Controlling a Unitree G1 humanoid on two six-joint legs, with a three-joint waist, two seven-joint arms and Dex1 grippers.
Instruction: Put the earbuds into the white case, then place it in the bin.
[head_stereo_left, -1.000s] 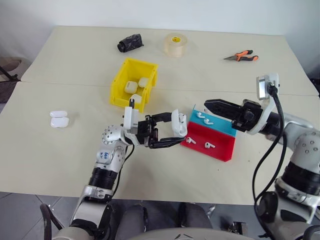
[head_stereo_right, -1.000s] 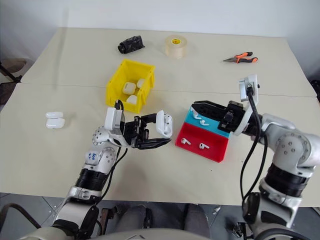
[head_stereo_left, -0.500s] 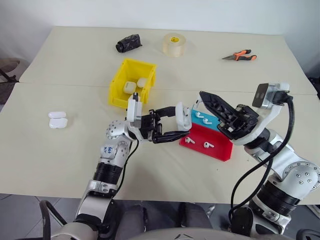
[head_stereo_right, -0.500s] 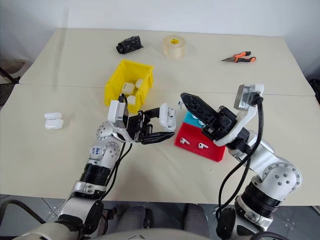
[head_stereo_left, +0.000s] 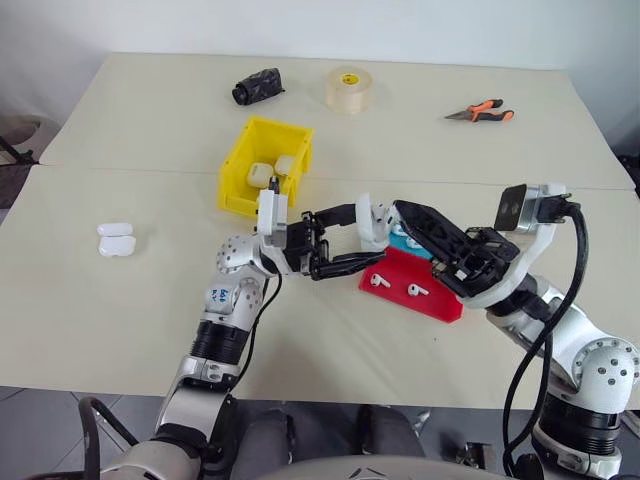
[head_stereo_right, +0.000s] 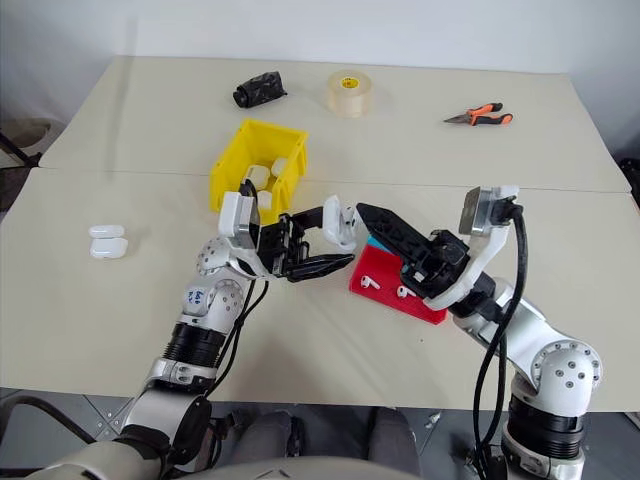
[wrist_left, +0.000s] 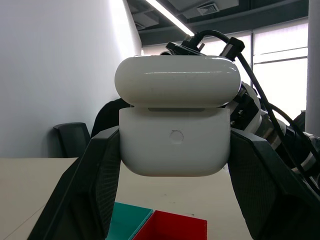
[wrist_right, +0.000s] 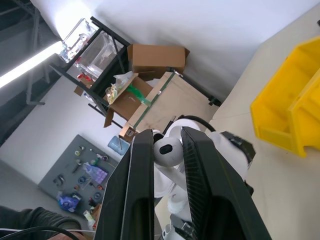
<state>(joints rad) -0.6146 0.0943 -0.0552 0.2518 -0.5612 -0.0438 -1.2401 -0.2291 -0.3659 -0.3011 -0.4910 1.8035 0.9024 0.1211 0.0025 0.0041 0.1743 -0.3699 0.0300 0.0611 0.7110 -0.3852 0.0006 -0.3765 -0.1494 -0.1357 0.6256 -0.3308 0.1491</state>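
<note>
Left gripper (head_stereo_left: 345, 240): we see it closed tight on the white case (wrist_left: 175, 120), held up above the table (head_stereo_left: 120, 330) just beside the tray; both black fingers press the lower body, and the lid stands ajar.
Right gripper (wrist_right: 167, 155): we catch its fingers nearly together, pinching a small rounded white piece that looks like one of the earbuds (wrist_right: 167, 151); its stem is hidden between the pads, so we cannot be sure.
Meeting point: from the head views the right fingertips sit right at the case, and whether they touch it we cannot tell.
Inside the case: partly seen in the head views, with an earbud in it; the left wrist view shows only its front, with a small round button.
Tray (head_stereo_left: 425, 290): red and blue, partly covered by the right gripper; we make out two more earbuds on the red half.
Bin (head_stereo_left: 268, 166): yellow, well behind the left gripper, with several white cases inside, some cut off by its wall.
Spare case (head_stereo_left: 117, 240): one, lying open, off to the left of the table.
Far edge: a tape roll (head_stereo_left: 350, 88), pliers (head_stereo_left: 480, 111) and a dark object (head_stereo_left: 258, 86) we cannot identify.
Writing: blue marks on the left forearm, too small for us to read.
</note>
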